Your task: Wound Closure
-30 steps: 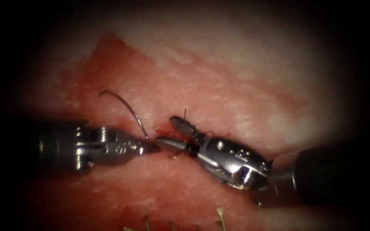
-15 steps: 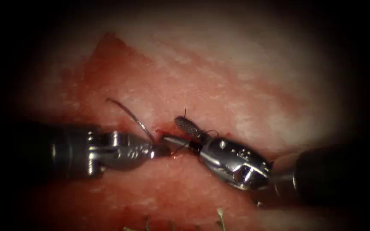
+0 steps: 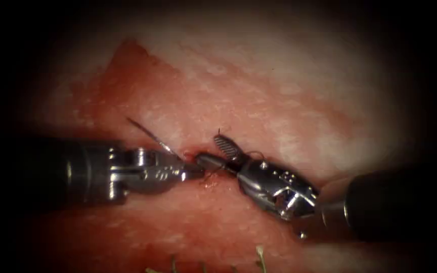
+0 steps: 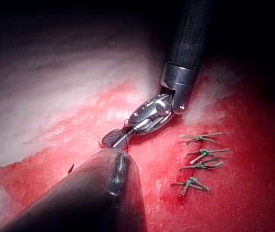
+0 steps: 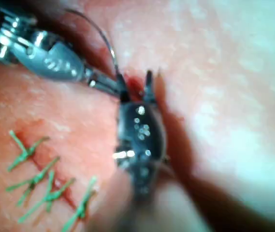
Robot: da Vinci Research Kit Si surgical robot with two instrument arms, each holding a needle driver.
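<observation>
My left tool (image 3: 194, 172) comes in from the left with its jaws shut on the curved needle (image 3: 153, 137) near one end. The rest of the curve rises up and to the left, free above the tissue (image 3: 279, 91). The held end sits at a small red opening in the cut (image 3: 190, 150); whether it is in the tissue I cannot tell. My right tool (image 3: 212, 153) faces it from the right, open and holding nothing, with one jaw raised. Dark thread (image 3: 251, 153) loops by its hinge. The right wrist view has the needle (image 5: 106, 43), left tool (image 5: 108, 84) and right tool (image 5: 142, 82).
Red fluid (image 3: 127, 86) stains the tissue on the left of the cut. Several green stitches with cut ends (image 4: 200, 159) lie along the closed part of the cut, also green stitches (image 5: 45, 186) and their tips (image 3: 260, 253). The right tool's shaft (image 4: 190, 34) stands over the tissue.
The left tool has moved right with the needle, up to the red opening. The right tool has shifted slightly and its upper jaw has swung upward.
</observation>
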